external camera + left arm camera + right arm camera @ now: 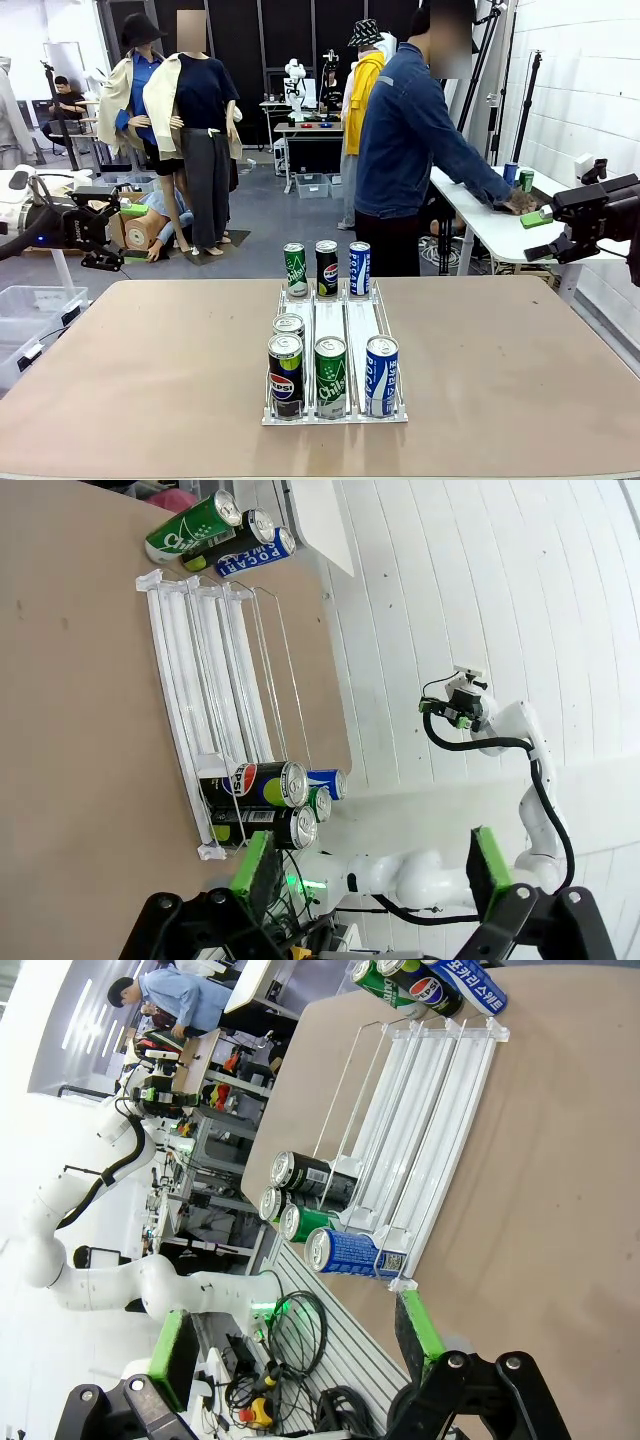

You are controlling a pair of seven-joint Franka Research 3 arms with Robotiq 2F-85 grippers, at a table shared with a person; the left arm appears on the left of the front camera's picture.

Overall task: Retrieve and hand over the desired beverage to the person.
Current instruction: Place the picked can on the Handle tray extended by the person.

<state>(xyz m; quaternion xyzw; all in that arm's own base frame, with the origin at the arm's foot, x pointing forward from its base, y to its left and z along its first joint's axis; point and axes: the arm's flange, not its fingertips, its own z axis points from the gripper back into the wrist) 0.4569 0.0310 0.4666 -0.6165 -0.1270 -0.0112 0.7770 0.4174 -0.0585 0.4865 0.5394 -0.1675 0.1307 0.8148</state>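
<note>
Cans (330, 375) at rack's (334, 418) near edge: rigid, slick, dentable | grasp mid-body | both my grippers (98, 240) (545, 235) spread, empty

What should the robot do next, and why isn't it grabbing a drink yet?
Probably wait. The person is turned away toward a side table, so nothing shows which drink is wanted. Both the left gripper and the right gripper hang open at the table's sides, away from the cans in the rack. Once a drink is picked, the nearer arm could reach in.

"pepsi" — front-left black can (285, 368), "POCARI" — blue can (254, 559)
</note>
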